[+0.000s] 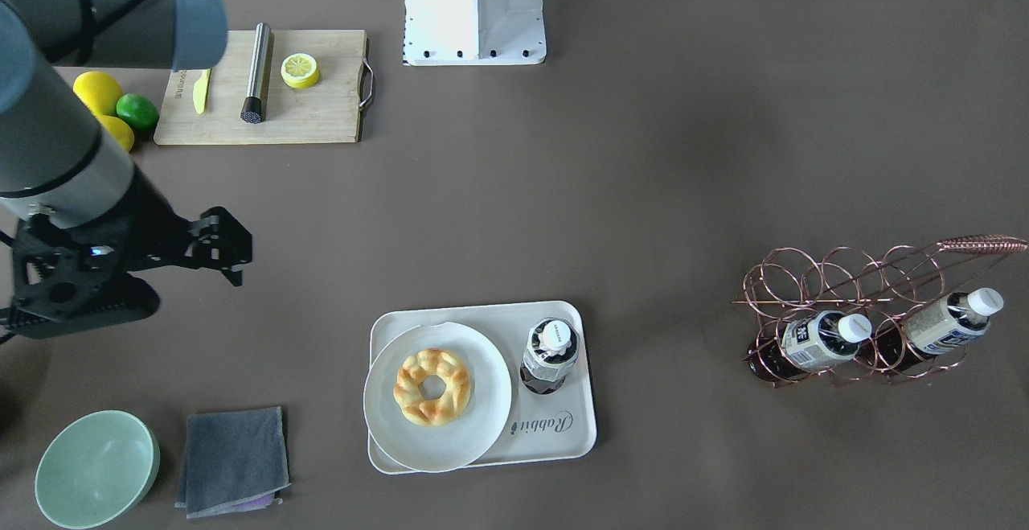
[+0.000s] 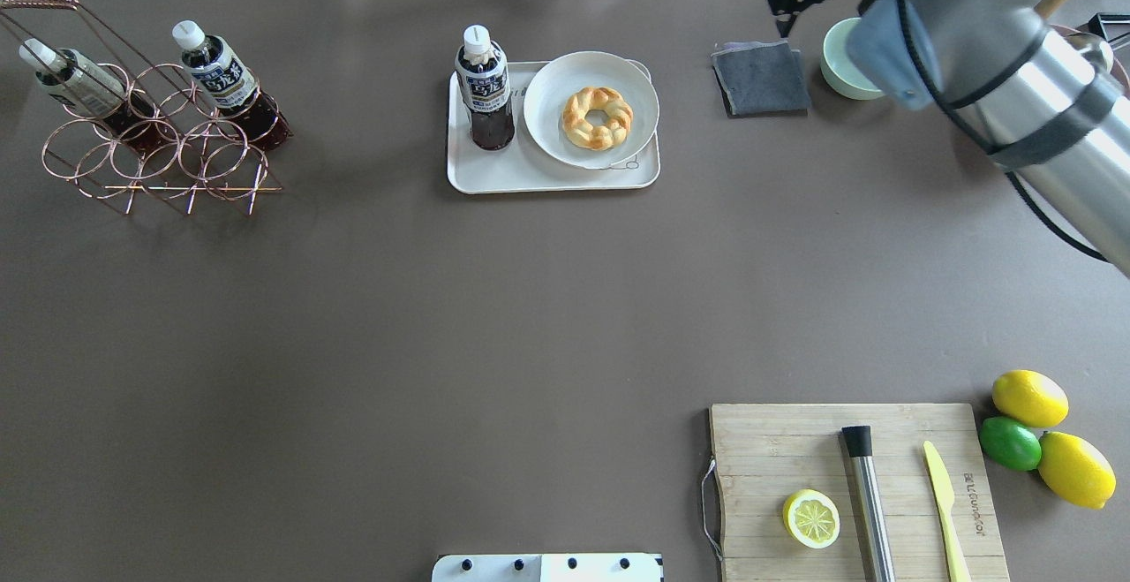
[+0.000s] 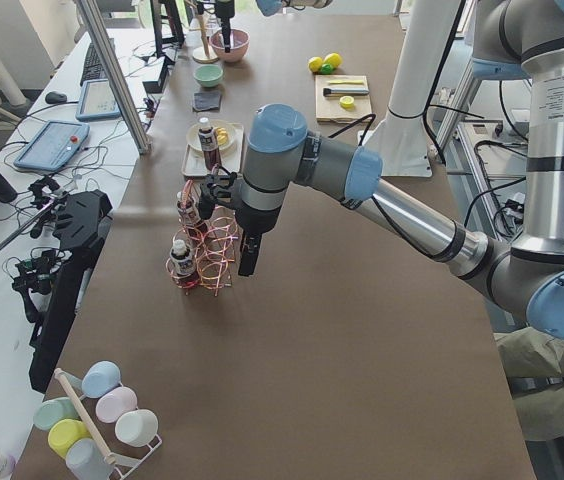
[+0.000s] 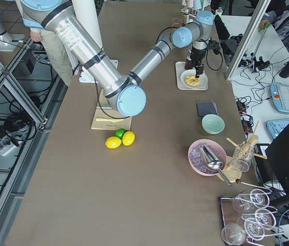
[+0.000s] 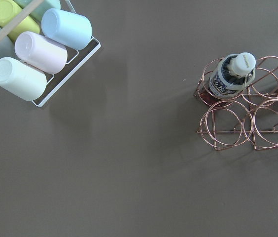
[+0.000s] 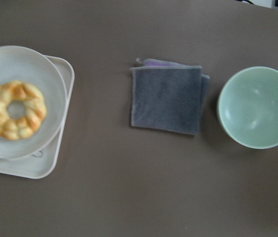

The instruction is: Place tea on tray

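Tea (image 1: 551,353) stands upright on the tray (image 1: 555,441), cap up and long axis vertical, in the bare strip beside the round plate (image 1: 482,425). It is just beside the plate; I can't tell whether they touch. The plate holds a braided donut (image 1: 432,386) and overhangs the tray's rim on the side away from the bottle.

The tea is off to my left from my right gripper (image 1: 229,252), well apart, with the plate in between. There is nothing between those fingers; whether they are parted I can't tell. My left gripper (image 3: 246,265) shows only in the left side view, hanging by the wire rack (image 1: 844,273), so I can't tell its state either. The right one is the nearer of the two to the tea.

I'd judge the placing done: the bottle is free-standing, nothing grips it, and no further reach is needed.

The rack holds two more bottles (image 1: 820,337) (image 1: 949,321), upright with caps up. A grey cloth (image 1: 233,458) and a green bowl (image 1: 96,470), which looks empty, sit near my right gripper.
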You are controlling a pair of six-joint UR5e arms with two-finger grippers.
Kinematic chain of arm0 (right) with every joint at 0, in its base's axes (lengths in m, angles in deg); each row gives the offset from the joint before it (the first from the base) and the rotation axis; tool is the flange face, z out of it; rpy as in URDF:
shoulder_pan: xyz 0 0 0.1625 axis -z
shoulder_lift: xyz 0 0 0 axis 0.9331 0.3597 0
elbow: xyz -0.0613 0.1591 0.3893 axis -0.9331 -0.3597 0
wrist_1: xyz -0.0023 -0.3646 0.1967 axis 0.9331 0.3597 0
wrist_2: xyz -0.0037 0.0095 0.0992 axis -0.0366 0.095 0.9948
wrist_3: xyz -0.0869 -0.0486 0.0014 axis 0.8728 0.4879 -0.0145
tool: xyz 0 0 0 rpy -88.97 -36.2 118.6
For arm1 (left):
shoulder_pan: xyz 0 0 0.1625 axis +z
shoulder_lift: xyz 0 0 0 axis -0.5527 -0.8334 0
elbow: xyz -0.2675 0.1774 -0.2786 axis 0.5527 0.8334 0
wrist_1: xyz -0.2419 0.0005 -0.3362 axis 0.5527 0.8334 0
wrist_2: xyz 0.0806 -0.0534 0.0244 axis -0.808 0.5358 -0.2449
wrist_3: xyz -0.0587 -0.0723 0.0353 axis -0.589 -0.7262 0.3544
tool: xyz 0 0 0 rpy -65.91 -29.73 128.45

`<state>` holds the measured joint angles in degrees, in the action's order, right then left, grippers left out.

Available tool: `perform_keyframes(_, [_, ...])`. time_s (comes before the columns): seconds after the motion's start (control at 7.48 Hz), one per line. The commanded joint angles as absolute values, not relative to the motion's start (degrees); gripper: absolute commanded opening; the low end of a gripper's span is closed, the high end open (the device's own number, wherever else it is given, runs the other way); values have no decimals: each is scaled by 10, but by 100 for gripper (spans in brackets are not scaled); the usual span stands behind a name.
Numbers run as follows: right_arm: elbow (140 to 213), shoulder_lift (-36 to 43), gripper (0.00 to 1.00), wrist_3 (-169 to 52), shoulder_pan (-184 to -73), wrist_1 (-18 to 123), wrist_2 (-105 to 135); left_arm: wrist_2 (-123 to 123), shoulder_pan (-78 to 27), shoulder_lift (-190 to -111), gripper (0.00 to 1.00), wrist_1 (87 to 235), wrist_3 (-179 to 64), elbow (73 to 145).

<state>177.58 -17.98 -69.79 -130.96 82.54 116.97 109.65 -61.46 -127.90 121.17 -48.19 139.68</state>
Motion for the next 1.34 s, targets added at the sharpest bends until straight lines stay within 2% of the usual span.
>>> perform_keyframes(0.0, [1840,16,100,-466,-1426,808,1201,1096,-601,-1289,96,1211,-488,1387])
perform_keyframes(0.54, [1815,152,100,-238,-1571,782,1216,1097,-587,-1294,96,1212,-487,1345])
perform_keyframes(0.67, [1806,167,100,-224,-1579,782,1223,1105,-581,-1290,96,1211,-488,1297])
perform_keyframes(0.94, [1790,200,100,-223,-1592,748,1227,1132,-556,-1279,96,1212,-501,1256])
perform_keyframes(1.2, [1762,201,100,-225,-1599,737,1227,1134,-555,-1272,97,1211,-548,1256])
